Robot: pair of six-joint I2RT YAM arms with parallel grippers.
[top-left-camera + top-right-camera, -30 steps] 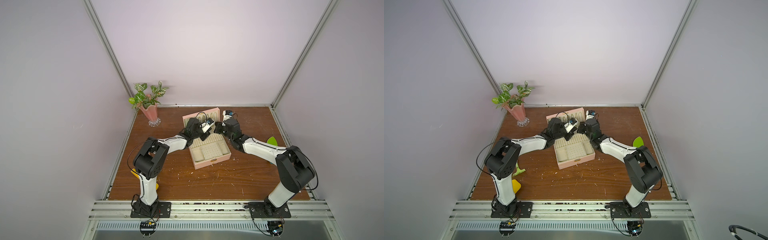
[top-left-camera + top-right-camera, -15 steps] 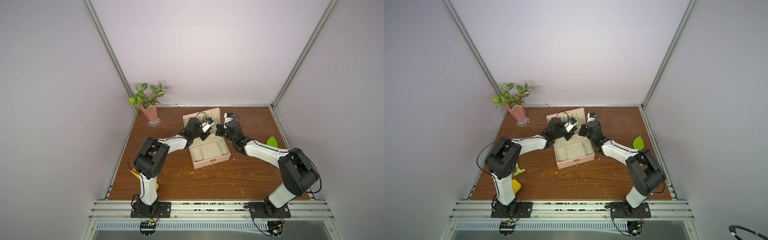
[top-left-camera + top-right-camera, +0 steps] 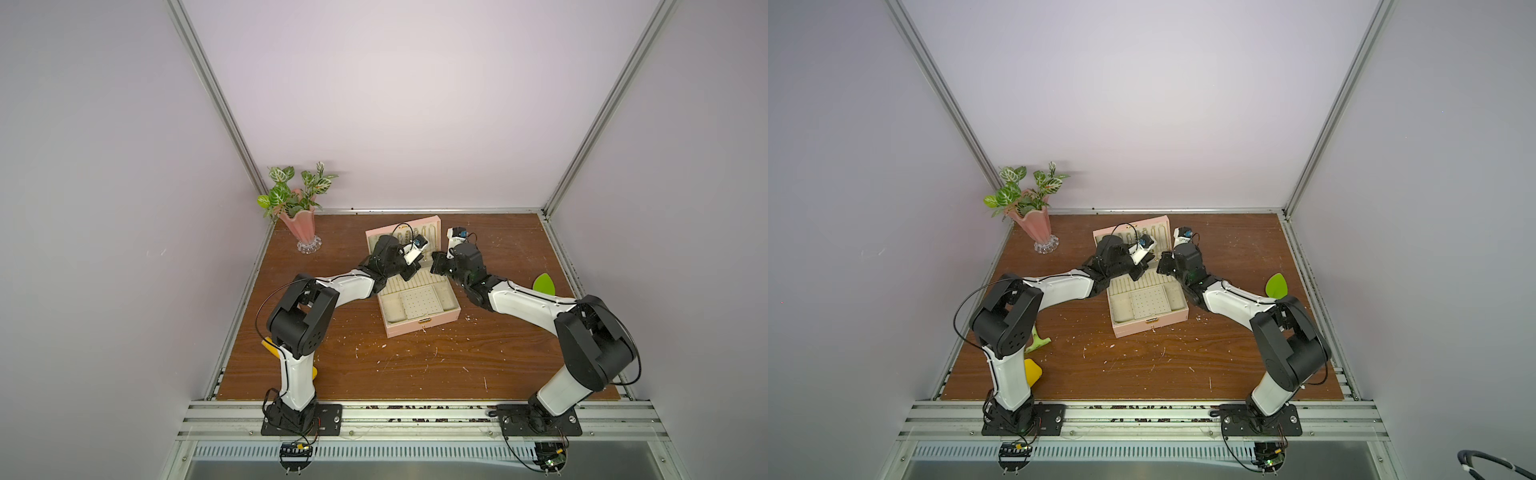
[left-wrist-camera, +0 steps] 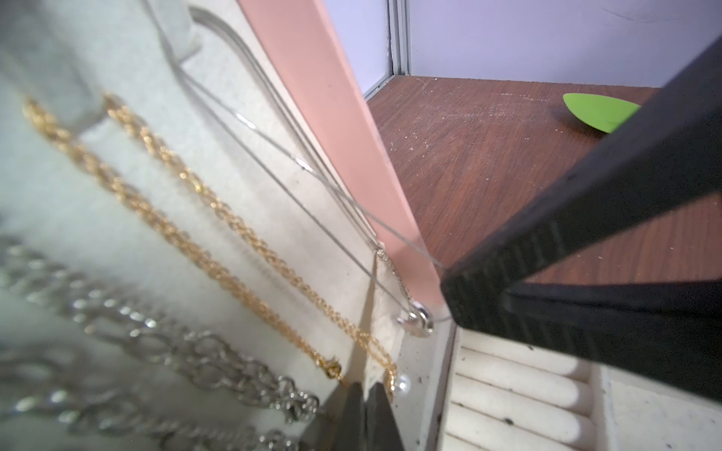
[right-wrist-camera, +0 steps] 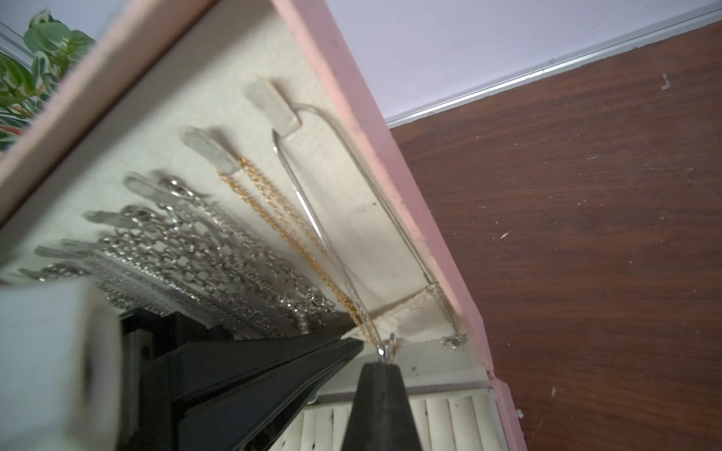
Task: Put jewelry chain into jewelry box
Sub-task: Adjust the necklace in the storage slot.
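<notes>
jewelry chain (image 5: 390, 346) clamped at the jewelry box (image 3: 422, 325) lid
the box is seen mid-frame in both top views, lid raised. the chain is hung from the cream tab (image 5: 275, 103) by the lid's pink edge, its lower end clamped in the closed right gripper (image 5: 377, 369). the left gripper (image 4: 365, 402), just left of the right one in both top views, is pressed shut; nothing held can be made out.

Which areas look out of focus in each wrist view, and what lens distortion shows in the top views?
Left wrist view: the silver link chains near the lens are smeared; the jewelry chain and tabletop look sharper. Right wrist view: those chains blur too, while the jewelry box lid edge looks crisper. Both top views: frame posts splay outward, wide-angle; light is even, shadows soft.
</notes>
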